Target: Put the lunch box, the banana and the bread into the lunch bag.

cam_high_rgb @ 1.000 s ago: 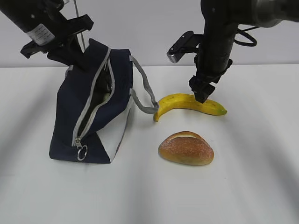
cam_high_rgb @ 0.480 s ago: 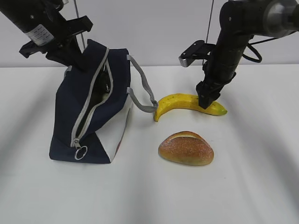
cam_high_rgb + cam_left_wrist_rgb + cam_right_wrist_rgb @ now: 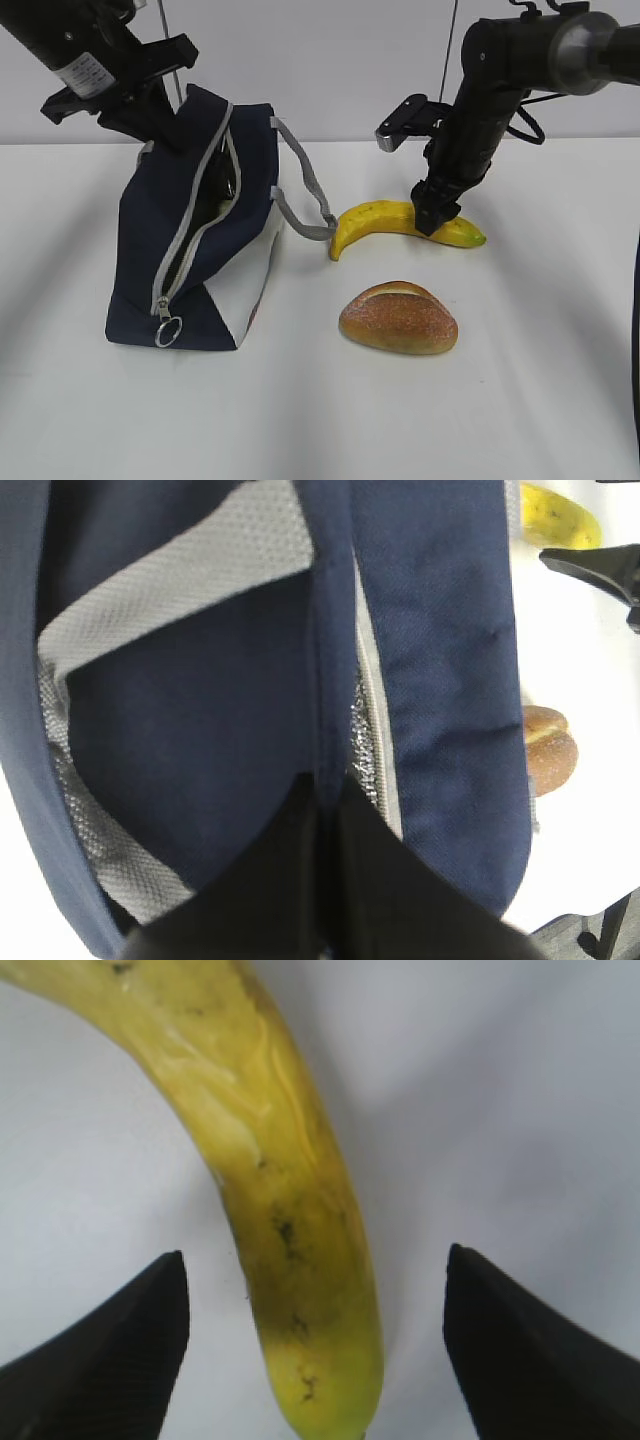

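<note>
The left gripper [image 3: 160, 130] is shut on the top edge of the lunch bag [image 3: 200, 240]. The right gripper [image 3: 315, 1345] is spread wide, astride the banana [image 3: 290, 1230], empty; the bread [image 3: 398, 318] lies nearer the camera.

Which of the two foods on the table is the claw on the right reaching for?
The curved yellow banana: the right gripper straddles it, open. The oval golden-brown bread roll lies apart, nearer the camera.
</note>
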Robot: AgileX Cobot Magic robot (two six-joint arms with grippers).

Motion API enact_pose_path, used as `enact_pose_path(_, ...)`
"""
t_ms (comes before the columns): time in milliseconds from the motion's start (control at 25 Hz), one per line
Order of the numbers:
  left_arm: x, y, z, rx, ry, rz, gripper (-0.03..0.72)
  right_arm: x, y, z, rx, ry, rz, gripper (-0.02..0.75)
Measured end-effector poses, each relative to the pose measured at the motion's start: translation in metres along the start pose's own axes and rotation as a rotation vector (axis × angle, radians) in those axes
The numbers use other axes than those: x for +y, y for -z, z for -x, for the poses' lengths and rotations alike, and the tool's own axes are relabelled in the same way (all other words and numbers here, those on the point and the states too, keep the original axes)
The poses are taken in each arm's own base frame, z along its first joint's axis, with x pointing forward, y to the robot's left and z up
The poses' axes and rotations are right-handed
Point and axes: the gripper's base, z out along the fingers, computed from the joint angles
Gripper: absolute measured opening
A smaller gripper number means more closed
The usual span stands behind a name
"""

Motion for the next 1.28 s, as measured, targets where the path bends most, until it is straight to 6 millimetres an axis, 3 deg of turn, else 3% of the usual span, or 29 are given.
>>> enact_pose_path(240, 0.000, 0.000, 0.000, 0.000, -0.005, 0.000, 0.000, 0.000, -0.005, 0.001, -0.014, 0.001, 0.005, 0.585)
enact_pose_path(600, 0.000, 0.000, 0.000, 0.000, -0.008, 0.004, 0.000, 0.004, -0.030, -0.002, 0.018, -0.001, 0.046, 0.582)
enact_pose_path(720, 0.000, 0.000, 0.000, -0.001, -0.008, 0.004, 0.000, 0.003, -0.029, 0.000, 0.013, -0.001, 0.041, 0.515)
enact_pose_path(880, 0.000, 0.000, 0.000, -0.002, -0.008, 0.004, 0.000, -0.001, -0.022, 0.004, -0.002, 0.000, 0.028, 0.312)
enact_pose_path(920, 0.000, 0.000, 0.000, -0.003, -0.008, 0.004, 0.000, -0.001, -0.022, 0.004, -0.003, 0.000, 0.027, 0.295)
enact_pose_path(1280, 0.000, 0.000, 0.000, -0.004, -0.008, 0.004, 0.000, -0.005, -0.005, 0.007, 0.014, 0.000, 0.045, 0.287)
